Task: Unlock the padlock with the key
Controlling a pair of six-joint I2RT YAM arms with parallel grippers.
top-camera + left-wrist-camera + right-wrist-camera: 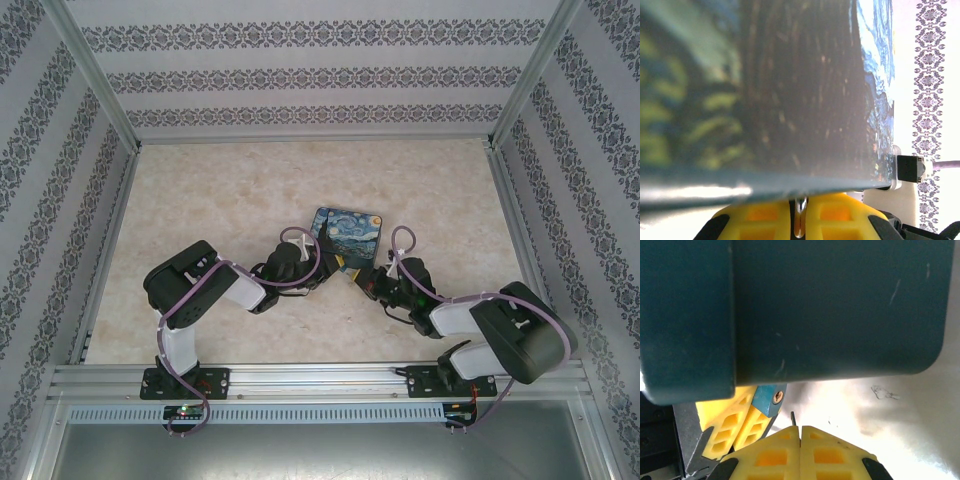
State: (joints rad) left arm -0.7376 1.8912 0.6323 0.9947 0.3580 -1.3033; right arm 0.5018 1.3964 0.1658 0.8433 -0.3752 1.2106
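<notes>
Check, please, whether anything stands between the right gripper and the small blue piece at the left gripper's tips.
Nothing visible blocks it. The shut right gripper sits close beside the blue piece; only a thin dark tip poking from that gripper lies between. The dark box shows above them, not between.

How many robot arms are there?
2. The left arm is bolted at the near left, and the right arm at the near right. Both bend inward and reach to the painted box in the middle. No others can be seen.
</notes>
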